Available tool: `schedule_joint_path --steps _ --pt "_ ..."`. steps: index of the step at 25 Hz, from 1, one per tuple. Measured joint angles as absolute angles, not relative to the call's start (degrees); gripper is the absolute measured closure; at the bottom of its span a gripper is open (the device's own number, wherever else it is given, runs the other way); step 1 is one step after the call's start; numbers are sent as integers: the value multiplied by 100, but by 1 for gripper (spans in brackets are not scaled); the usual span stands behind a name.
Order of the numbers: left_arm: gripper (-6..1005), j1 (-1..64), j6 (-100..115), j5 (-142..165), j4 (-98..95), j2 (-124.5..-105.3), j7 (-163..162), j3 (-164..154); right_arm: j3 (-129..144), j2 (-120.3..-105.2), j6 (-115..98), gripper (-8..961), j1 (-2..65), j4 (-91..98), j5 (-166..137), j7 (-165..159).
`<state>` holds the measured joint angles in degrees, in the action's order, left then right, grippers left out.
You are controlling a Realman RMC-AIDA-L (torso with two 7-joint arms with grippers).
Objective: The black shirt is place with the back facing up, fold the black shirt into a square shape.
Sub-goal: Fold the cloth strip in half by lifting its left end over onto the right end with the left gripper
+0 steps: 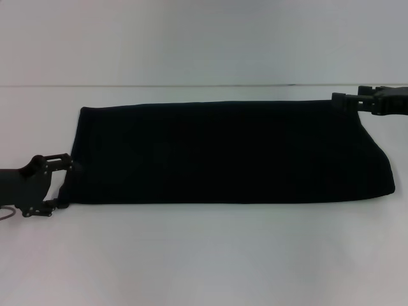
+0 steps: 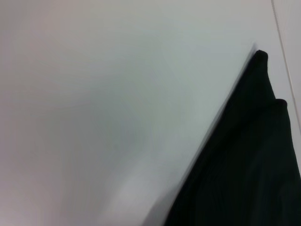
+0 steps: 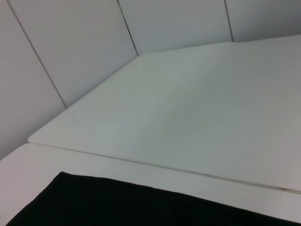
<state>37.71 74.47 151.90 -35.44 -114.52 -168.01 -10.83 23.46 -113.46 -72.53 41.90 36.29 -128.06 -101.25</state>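
The black shirt (image 1: 229,153) lies flat on the white table (image 1: 204,255) as a long folded band running left to right. My left gripper (image 1: 66,183) is open at the shirt's left end, near its front corner, with its fingers (image 1: 58,157) spread along the edge. My right gripper (image 1: 339,101) is at the shirt's far right corner, its tip well above the cloth. The left wrist view shows the shirt's edge and two layered corners (image 2: 254,155). The right wrist view shows the shirt's far edge (image 3: 141,205).
A seam (image 1: 191,85) runs across the table behind the shirt. Bare white table (image 3: 197,103) extends beyond it to the panelled wall (image 3: 70,42). There is bare table in front of the shirt too.
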Motion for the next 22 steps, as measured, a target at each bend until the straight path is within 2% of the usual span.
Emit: schedule_joint_path --steps 9,22 --pt "158 3808 7487 15184 -3533 -11451 -16616 -1086 2347 -11346 -7250 28 4208 3649 -12806 -10124" --pt "456 3815 7447 15172 -3533 -11467 -16177 -1238 2347 -11346 -7242 28 4220 3658 -12806 -10124"
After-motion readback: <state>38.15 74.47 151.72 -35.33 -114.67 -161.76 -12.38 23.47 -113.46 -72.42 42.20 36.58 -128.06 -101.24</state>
